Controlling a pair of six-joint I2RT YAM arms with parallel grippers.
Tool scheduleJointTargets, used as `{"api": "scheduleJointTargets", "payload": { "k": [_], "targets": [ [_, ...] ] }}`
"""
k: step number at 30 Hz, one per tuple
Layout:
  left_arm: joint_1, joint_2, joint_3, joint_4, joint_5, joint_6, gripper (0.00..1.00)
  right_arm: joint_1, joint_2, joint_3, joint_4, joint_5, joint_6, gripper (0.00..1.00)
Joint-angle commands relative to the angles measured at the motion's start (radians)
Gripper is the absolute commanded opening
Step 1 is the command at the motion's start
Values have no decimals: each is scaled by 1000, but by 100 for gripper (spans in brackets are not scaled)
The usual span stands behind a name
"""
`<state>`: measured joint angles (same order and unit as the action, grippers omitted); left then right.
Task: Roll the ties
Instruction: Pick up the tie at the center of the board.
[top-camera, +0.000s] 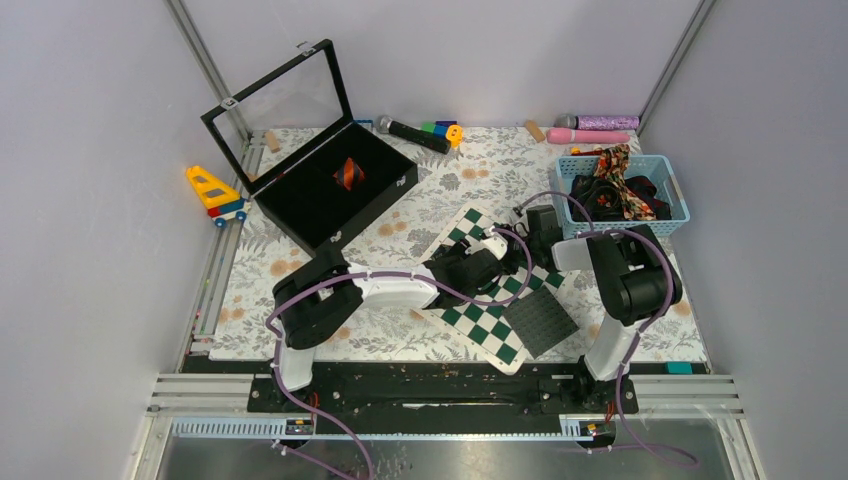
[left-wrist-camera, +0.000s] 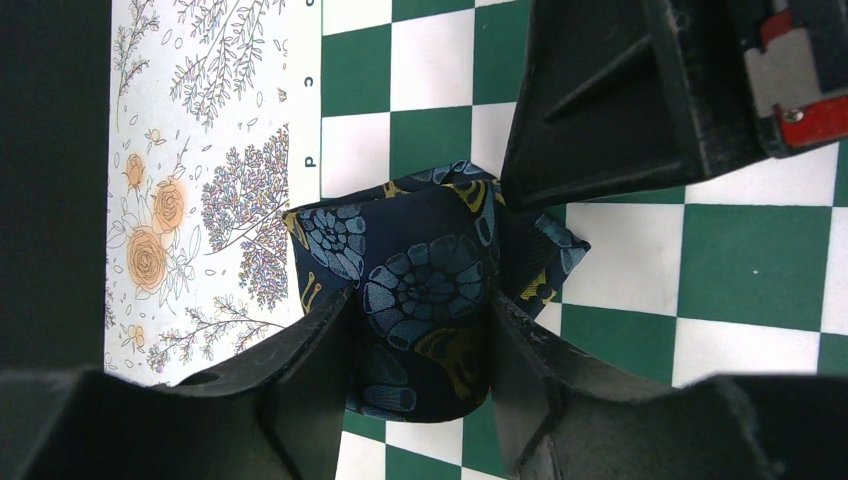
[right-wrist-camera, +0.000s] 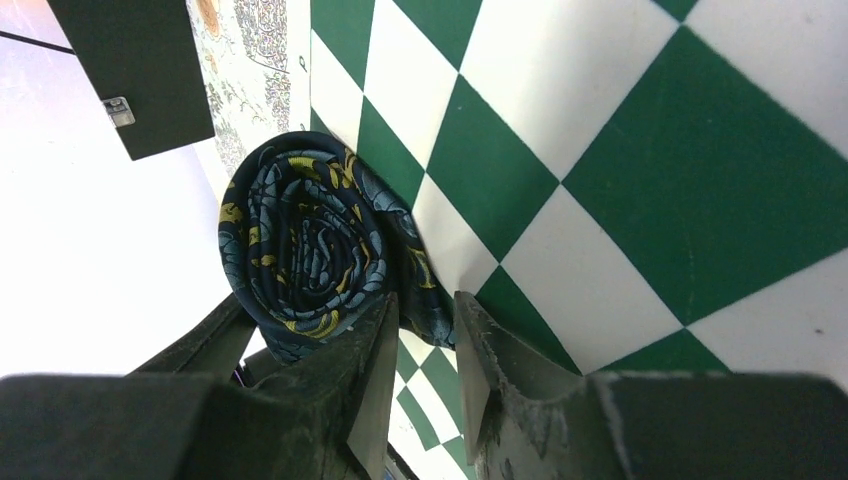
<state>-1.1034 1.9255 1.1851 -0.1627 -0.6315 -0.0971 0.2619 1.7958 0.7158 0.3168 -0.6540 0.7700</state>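
Chequered board (left-wrist-camera: 430, 70) underneath: my left end effector (left-wrist-camera: 420, 340) pinches the rolled tie (left-wrist-camera: 420, 270), right end effector (right-wrist-camera: 425, 340) barely parted; any slack could unroll it.

This is a robotics lab test cell. Plain pale walls (top-camera: 480, 50) close it in, held by bare aluminium posts (top-camera: 205, 60). A left arm (top-camera: 330, 300) and a right arm (top-camera: 625, 275), both white and black, are bolted to a slotted metal rail (top-camera: 450, 395) along the table's near edge. The table (top-camera: 480, 165) wears a floral printed cloth. Around it lies a mismatched set of props: a toy truck (top-camera: 215, 195) off its left edge, microphones (top-camera: 410, 132) along the far edge, a black display case (top-camera: 330, 185), a chequered board (top-camera: 490, 320), and a blue basket (top-camera: 670, 215) of ties (top-camera: 615, 185).
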Motion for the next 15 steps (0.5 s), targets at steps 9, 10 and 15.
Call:
{"api": "scheduleJointTargets", "payload": {
  "k": [9, 10, 15],
  "targets": [
    [2, 23, -6, -74, 100, -30, 47, 33, 56, 42, 11, -45, -6, 30],
    [3, 23, -6, -74, 100, -30, 47, 36, 59, 42, 19, -50, -4, 29],
    [2, 23, -6, -72, 102, -30, 47, 50, 74, 42, 44, -75, 15, 27]
  ]
}}
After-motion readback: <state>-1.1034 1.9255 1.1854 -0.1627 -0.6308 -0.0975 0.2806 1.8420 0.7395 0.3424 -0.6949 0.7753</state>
